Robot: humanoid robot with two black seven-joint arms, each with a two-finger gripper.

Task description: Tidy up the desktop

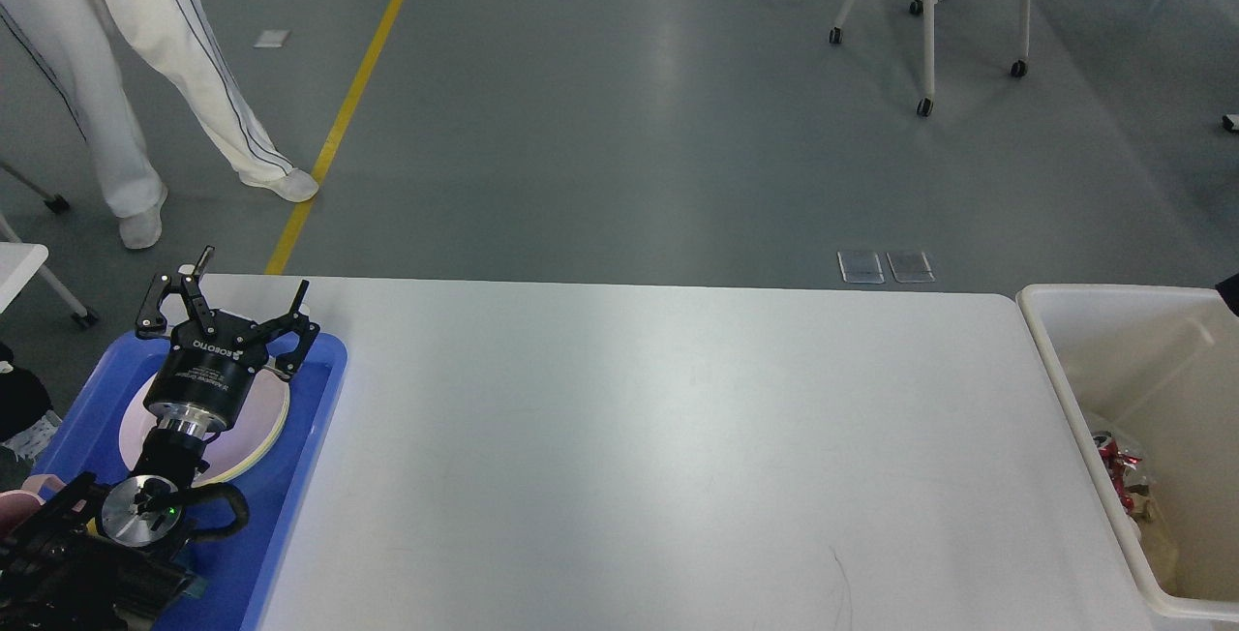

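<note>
I am watching from the head view, and the bench is lying wide and white across the middle, its long axis running left to right, with nothing sitting on its surface that I can see. My left gripper is hovering over the blue tray at the bench's left end, its 2 fingers spread apart and holding nothing. Under it a pale round plate is resting inside the tray. The bench top is lying to the right of those fingers, so the left arm is the nearer one for anything on the left half.

My right gripper is not showing; only a dark sliver is peeking in at the right edge, too little to read.

The cream bin is standing just beside the bench's right end, and crumpled wrappers with red on them are lying in its bottom near the left wall.

I am judging the tidying as close to done, since the top looks bare. Open room is plentiful across the centre. The edges to mind are the tray's raised right rim beside the left fingers and the bin's near wall. A person in white trousers is standing on the floor beyond the far left corner, well apart from the arm.
</note>
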